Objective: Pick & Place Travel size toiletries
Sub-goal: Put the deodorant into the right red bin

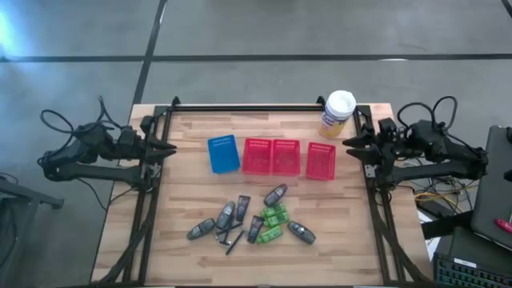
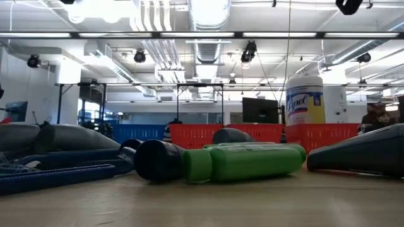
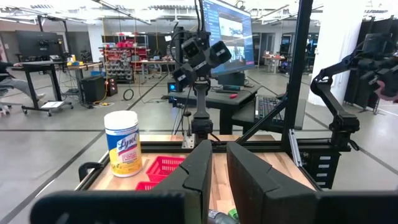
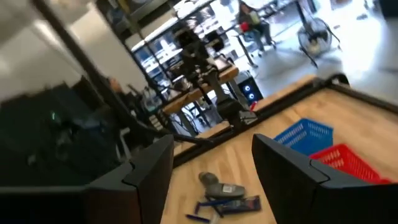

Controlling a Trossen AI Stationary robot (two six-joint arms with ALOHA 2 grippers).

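The left gripper (image 3: 217, 180) is nearly closed and empty at the table's left edge; the right gripper (image 4: 211, 168) stands parted, empty, at the right edge. The toiletries (image 1: 252, 222) lie clustered near the front; only the low view shows a green bottle (image 2: 243, 162) touching a dark tube (image 2: 158, 160).

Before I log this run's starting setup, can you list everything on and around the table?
Basket: one, blue, far middle of the table, left of the red ones.
Baskets: three, red, in a row at the far middle.
Wipes canister: one, yellow with white lid, far right corner.
Toiletries: about ten, grey tubes, green bottles, dark sticks, clustered near the front middle.
Left tool: at the table's left edge, nearly shut, empty.
Right tool: at the right edge, open, empty.
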